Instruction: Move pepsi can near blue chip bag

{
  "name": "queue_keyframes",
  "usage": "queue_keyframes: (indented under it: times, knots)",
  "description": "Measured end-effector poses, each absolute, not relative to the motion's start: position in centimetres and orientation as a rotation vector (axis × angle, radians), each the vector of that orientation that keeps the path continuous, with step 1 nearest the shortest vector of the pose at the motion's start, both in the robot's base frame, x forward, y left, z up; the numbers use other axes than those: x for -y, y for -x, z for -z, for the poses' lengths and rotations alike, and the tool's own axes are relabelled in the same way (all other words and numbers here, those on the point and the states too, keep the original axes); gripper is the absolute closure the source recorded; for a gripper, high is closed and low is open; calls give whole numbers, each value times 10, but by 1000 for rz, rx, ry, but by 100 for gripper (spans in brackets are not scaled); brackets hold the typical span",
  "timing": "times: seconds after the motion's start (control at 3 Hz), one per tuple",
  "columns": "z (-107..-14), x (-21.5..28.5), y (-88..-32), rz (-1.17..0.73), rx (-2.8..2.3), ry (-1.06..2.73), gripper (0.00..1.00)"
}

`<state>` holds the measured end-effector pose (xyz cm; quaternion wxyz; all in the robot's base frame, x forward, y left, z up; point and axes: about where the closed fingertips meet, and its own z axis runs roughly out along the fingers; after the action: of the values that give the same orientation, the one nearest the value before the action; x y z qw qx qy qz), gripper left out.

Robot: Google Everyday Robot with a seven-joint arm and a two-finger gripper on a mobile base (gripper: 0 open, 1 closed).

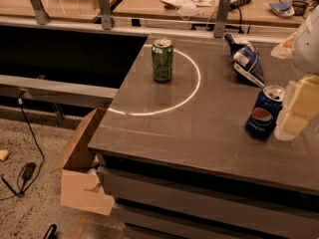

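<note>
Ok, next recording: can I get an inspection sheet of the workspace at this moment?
Surface: grey counter, with a bright ring of light on it.
Job's things: pepsi can upright near the right side; blue chip bag lying behind it, with a gap between them.
Clutter: green can upright inside the ring.
Grippers: hand at the right edge of view, right beside the pepsi can; contact cannot be told.
Cables: black cable on the floor at left.
Surroundings: open cardboard box on the floor by the counter; desks behind with papers.
</note>
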<state>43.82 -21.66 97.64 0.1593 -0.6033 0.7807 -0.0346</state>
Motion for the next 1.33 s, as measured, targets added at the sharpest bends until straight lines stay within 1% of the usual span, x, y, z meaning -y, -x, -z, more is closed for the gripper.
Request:
queue_keyframes:
  times: [0.67,1.0,1.33]
  knots:
    - [-975,218,-438,87,-2236,1701,0]
    - [-957,240,-438,-27,-2287,1433,0]
    - [-939,270,-445,-92,-2282,1167,0]
